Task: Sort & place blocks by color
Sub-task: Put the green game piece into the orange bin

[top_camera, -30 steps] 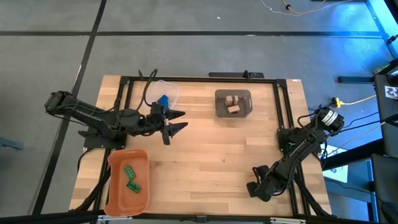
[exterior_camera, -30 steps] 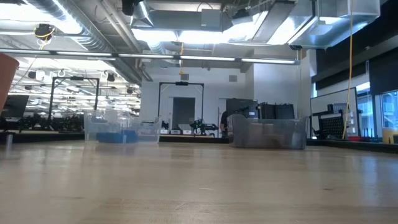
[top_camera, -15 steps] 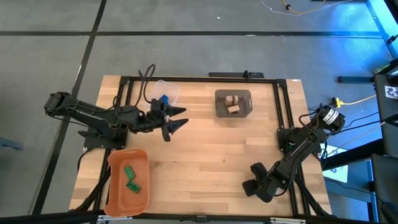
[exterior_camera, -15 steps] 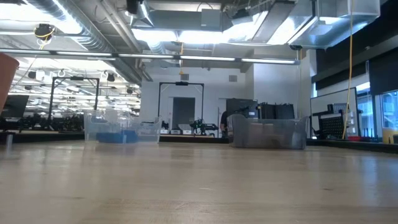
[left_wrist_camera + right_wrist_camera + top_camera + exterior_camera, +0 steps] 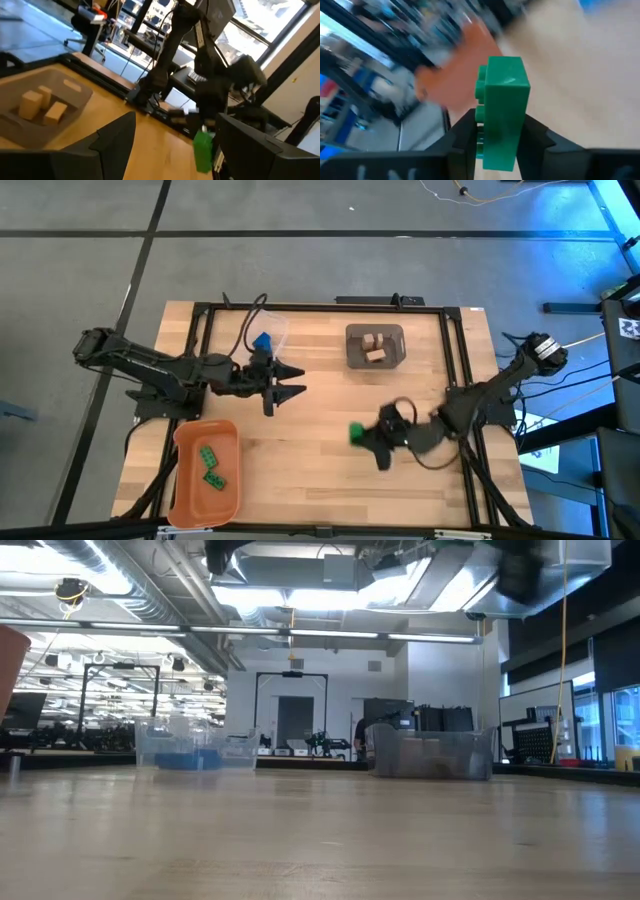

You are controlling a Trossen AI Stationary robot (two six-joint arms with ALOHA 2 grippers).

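Observation:
My right gripper (image 5: 358,433) is over the middle of the table, shut on a green brick (image 5: 502,107). The left wrist view shows that brick (image 5: 202,150) too. My left gripper (image 5: 292,380) hovers open left of centre, fingers pointing toward the right edge, touching nothing. Two green bricks (image 5: 210,467) lie in the orange tray (image 5: 185,480) at the near left. A blue brick (image 5: 262,340) lies in the clear tub (image 5: 275,325). Tan bricks (image 5: 374,348) lie in the grey bin (image 5: 352,345). My right gripper pinches the green brick between its two fingers (image 5: 462,135), one on each broad side, at the brick's lower part (image 5: 495,145). The studded upper part sticks out past the fingertips. The fingers point toward the table's left edge, and the brick is lifted clear of the table.
The black frame rails (image 5: 455,350) run along the table's left, far and right sides. In the low view the clear tub (image 5: 190,745) and the grey bin (image 5: 432,755) stand at the far edge. Bare wood (image 5: 320,480) lies between the orange tray and my right gripper.
My right arm has swung from the table's near right corner toward the middle, moving left and a little toward the far edge. The green brick now shows at its fingertips.

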